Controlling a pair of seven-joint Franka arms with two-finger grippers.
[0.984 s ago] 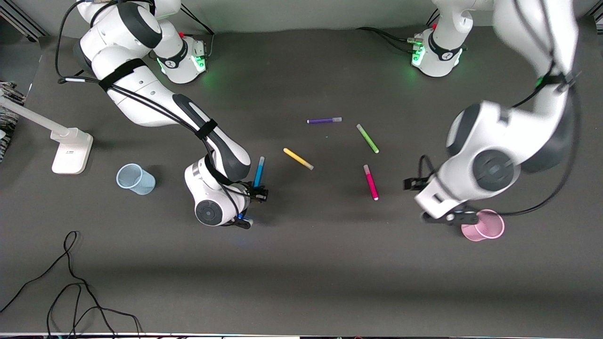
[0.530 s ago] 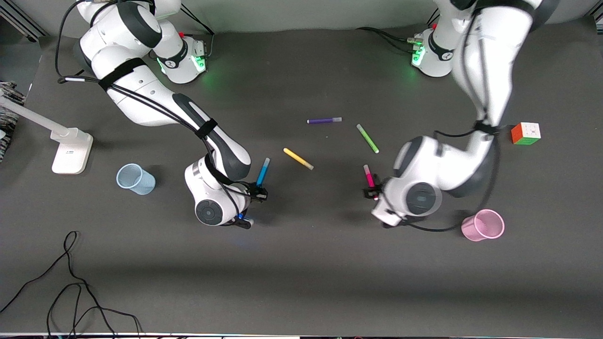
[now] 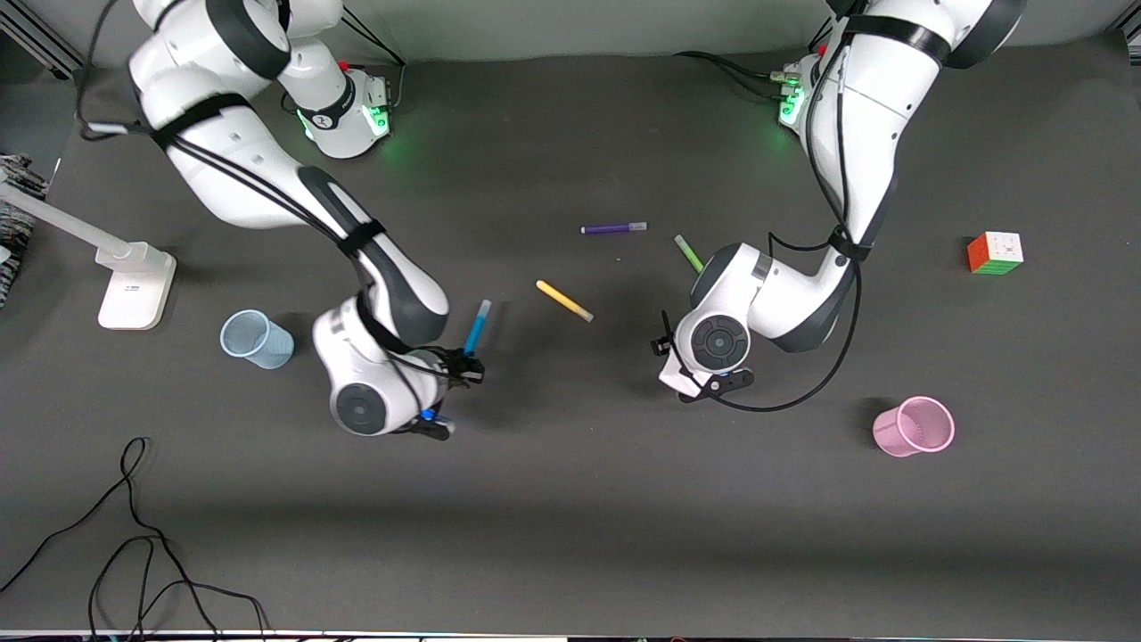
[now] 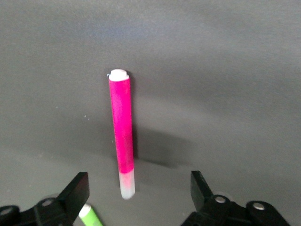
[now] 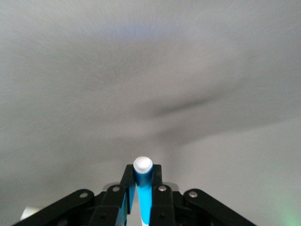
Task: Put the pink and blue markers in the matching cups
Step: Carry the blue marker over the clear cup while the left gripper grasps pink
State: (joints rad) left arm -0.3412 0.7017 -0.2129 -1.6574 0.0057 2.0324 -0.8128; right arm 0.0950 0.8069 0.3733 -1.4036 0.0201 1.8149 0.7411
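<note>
Under the left arm point(image 3: 758, 303), the pink marker point(image 4: 122, 136) is hidden from front.

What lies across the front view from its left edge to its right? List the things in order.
Lamp base → blue cup → blue marker → yellow pen → purple pen → pink cup → cube.

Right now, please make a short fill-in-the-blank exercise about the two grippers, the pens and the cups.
1. The right gripper is shut on the ____ pen.
2. The left gripper is open over the ____ pen.
3. The pink cup stands toward the ____ arm's end of the table.
4. The blue cup holds ____ pens.

Missing words: blue; pink; left; no
</note>
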